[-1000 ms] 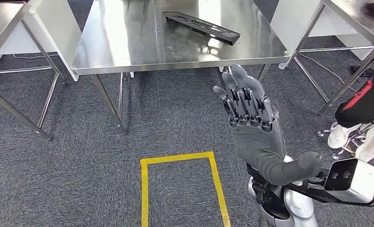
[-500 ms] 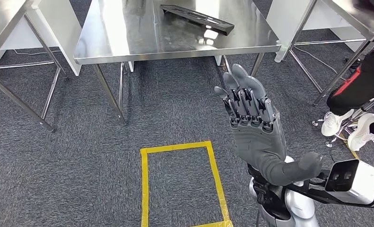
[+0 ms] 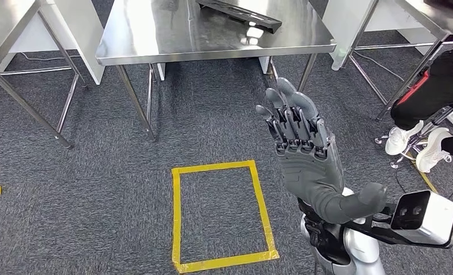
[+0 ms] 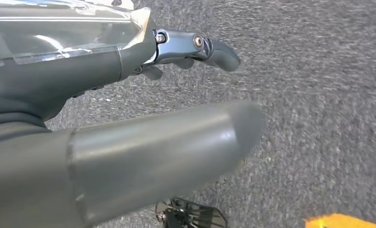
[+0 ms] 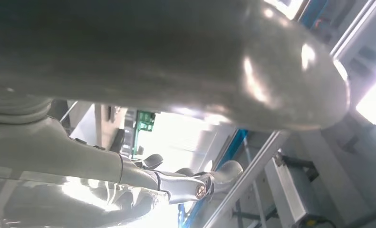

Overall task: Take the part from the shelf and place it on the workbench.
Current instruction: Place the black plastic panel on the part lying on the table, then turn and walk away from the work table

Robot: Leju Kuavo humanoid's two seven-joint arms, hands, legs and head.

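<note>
The black slotted part (image 3: pixel 239 14) lies flat on the steel workbench (image 3: pixel 155 40) at the far edge of the head view, toward the bench's right side. My right hand (image 3: pixel 304 154) is raised over the carpet well short of the bench, fingers straight and together, thumb out to the side, holding nothing. In the left wrist view my left hand (image 4: pixel 105 109) hangs over grey carpet with its thumb (image 4: pixel 167 142) and fingers (image 4: pixel 209 47) apart and nothing between them.
A yellow tape rectangle (image 3: pixel 178 217) marks the carpet ahead of me. Steel tables stand at the left (image 3: pixel 6 23) and right (image 3: pixel 424 17). A person's legs and white shoes (image 3: pixel 418 143) are at the right, next to the right table's legs.
The whole picture has shifted: the workbench and part have slid toward the top edge and more of the yellow rectangle shows, so the camera has moved back. My right hand keeps its pose.
</note>
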